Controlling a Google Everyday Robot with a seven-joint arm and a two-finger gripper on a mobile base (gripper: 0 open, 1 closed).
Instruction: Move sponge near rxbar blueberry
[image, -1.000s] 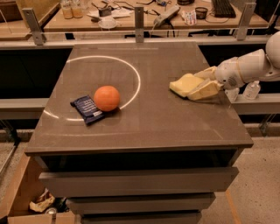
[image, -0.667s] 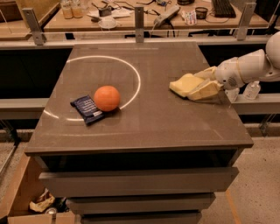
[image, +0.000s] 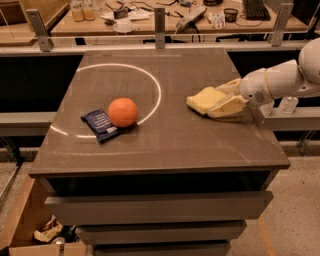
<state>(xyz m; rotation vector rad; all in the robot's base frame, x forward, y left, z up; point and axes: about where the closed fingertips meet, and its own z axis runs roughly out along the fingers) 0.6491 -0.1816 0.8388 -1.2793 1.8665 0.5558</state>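
The cream two-finger tool and the pale yellow soft sponge clamped between its fingers have edged slightly left, at the right of the brown counter. The flat dark navy-blue rxbar wrapper lies centre-left, touching the round orange ball, well apart from the sponge.

Desk: three things are borne on its top.
Sponge: laid near the right edge, about midway between the back and front edges.
Gripper: placed against the sponge's right side, reached in over the right edge.
Rxbar blueberry: laid toward the left edge, nearer the front-left corner, well apart from the sponge.
Ball: set just right of the rxbar blueberry, touching it, slightly behind.
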